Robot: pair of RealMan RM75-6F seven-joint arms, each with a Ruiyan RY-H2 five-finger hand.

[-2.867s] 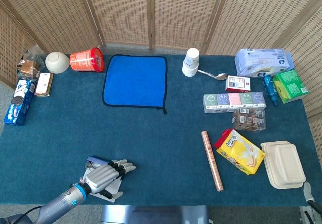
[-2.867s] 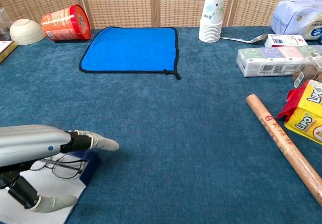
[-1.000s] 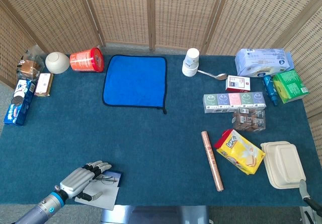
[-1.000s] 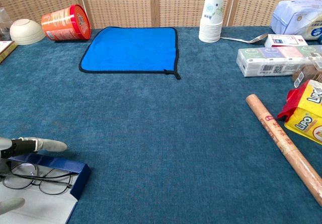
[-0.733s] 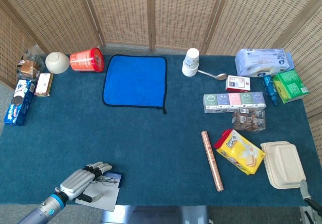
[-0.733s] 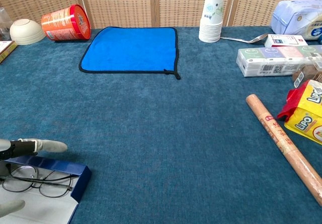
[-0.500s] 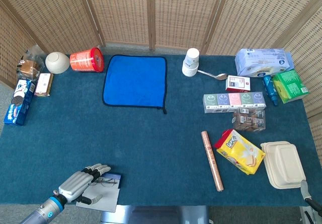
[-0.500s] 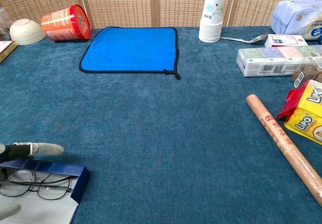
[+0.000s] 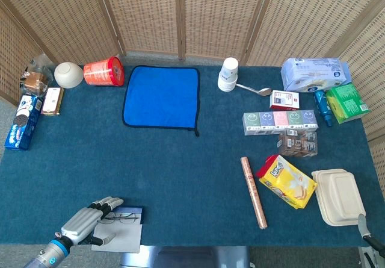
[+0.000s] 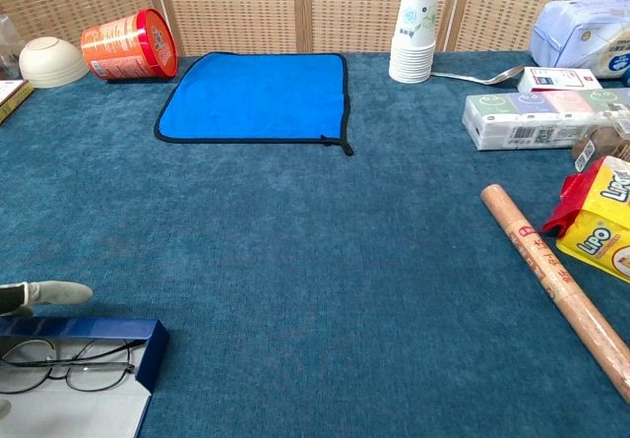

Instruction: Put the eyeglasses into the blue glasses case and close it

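One hand [image 9: 84, 223], your left, lay at the near-left table [image 9: 180, 159] edge with its fingers stretched flat and apart, gripping nothing, fingertips [image 10: 54, 291] just beside the open blue glasses case [image 10: 108, 359]. You had the eyeglasses [image 10: 64, 367] lying folded inside that case, on its pale lining, lid not closed. Your right hand was raised at the near-right table edge.
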